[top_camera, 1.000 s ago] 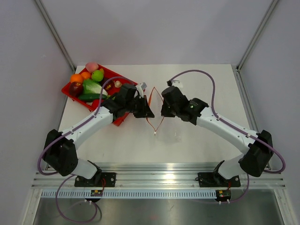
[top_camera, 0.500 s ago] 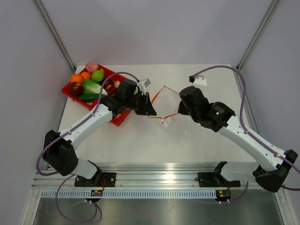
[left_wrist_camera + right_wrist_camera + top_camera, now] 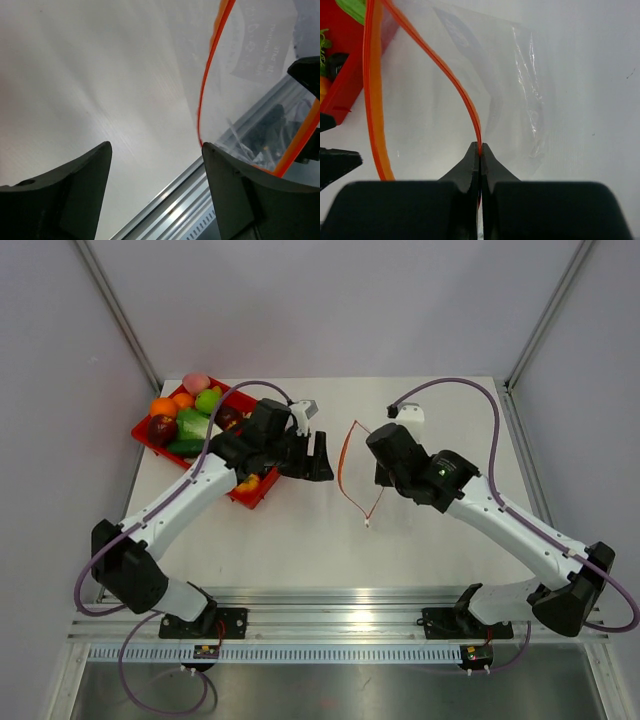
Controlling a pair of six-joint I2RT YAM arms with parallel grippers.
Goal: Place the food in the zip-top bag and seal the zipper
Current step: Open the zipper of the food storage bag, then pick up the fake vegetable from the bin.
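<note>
The zip-top bag (image 3: pixel 362 485) hangs above the table's middle, clear, its mouth held wide. Its orange zipper (image 3: pixel 342 462) curves in a loop. My right gripper (image 3: pixel 381 483) is shut on one side of the zipper (image 3: pixel 479 135), the strip pinched between its tips (image 3: pixel 480 146). My left gripper (image 3: pixel 322 458) stands open just left of the mouth, nothing between its fingers (image 3: pixel 235 185); the zipper (image 3: pixel 205 85) passes beside its right fingertip. The food (image 3: pixel 190 420) lies in the red tray (image 3: pixel 140 432) at the back left: an orange, a green cabbage, dark red and green pieces.
The left arm reaches over the tray's near corner (image 3: pixel 255 495). In the right wrist view the tray's edge (image 3: pixel 347 85) shows at the left. An aluminium rail (image 3: pixel 330 625) runs along the table's near edge. Grey walls close in both sides.
My left gripper has opened and let go of the bag's mouth. The right arm moved slightly right and up and the bag now hangs from it alone, its mouth turned toward the left gripper.
</note>
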